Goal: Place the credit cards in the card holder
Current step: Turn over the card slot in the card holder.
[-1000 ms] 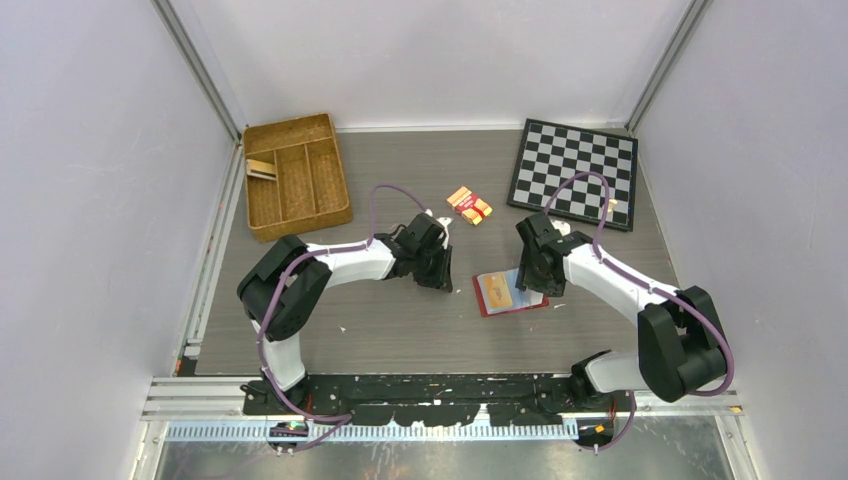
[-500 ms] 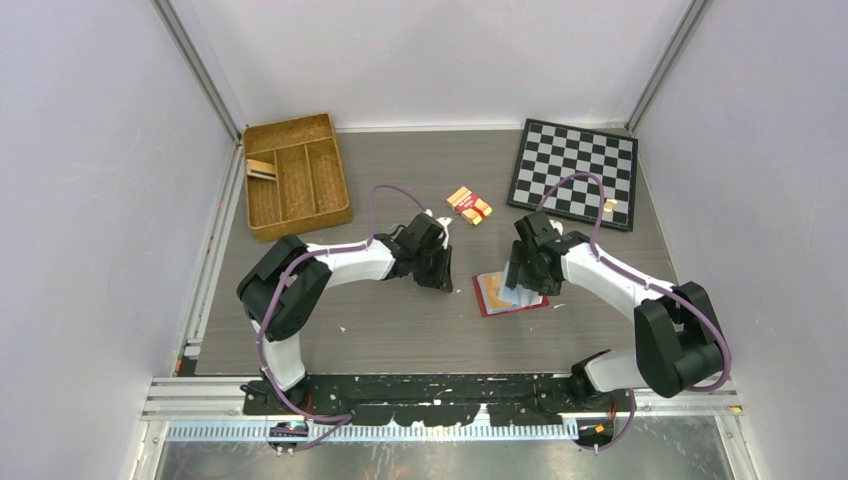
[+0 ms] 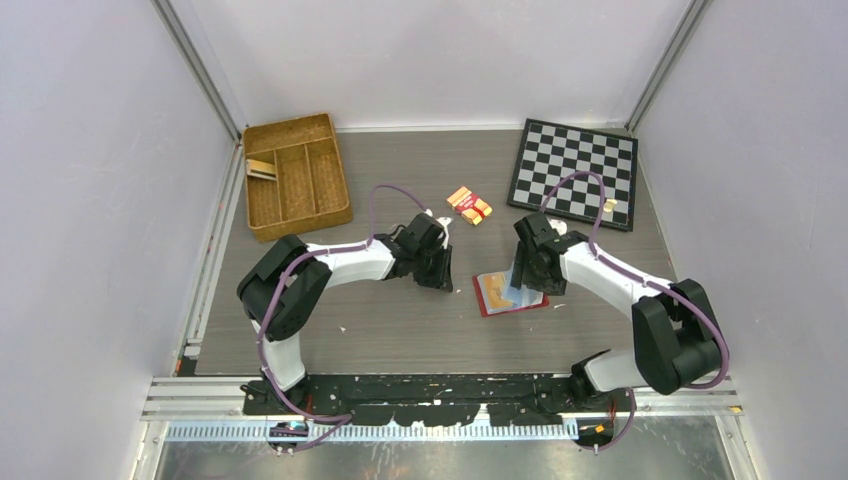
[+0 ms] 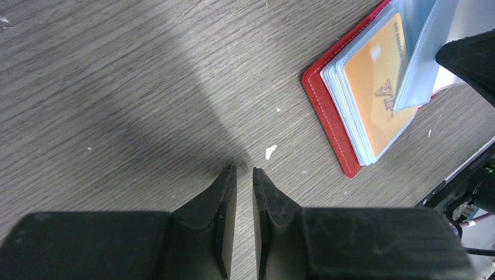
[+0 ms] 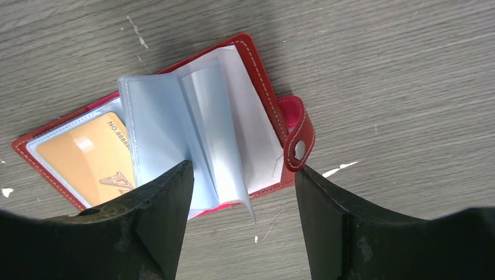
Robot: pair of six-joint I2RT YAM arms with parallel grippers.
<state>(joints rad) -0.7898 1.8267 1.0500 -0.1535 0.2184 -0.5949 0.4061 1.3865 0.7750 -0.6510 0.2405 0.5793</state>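
The dark-red card holder (image 3: 497, 296) lies open on the table between the arms. An orange credit card (image 5: 82, 157) sits inside a clear sleeve on its left half and also shows in the left wrist view (image 4: 376, 99). Several bluish sleeves (image 5: 157, 128) stand fanned upward from the spine. The snap tab (image 5: 297, 149) sticks out on the right. My right gripper (image 5: 242, 169) is open, low over the holder's near edge, its fingers on either side of the raised sleeves. My left gripper (image 4: 243, 170) is shut and empty, left of the holder (image 4: 327, 111).
An orange-and-red banded pack (image 3: 469, 204) lies behind the grippers. A brown wicker divided tray (image 3: 297, 175) stands at the back left. A chessboard (image 3: 573, 172) lies at the back right with a small piece (image 3: 610, 205) on its edge.
My right gripper has shifted slightly left over the holder, and the bluish sleeves now stand more raised. The left arm has not moved.
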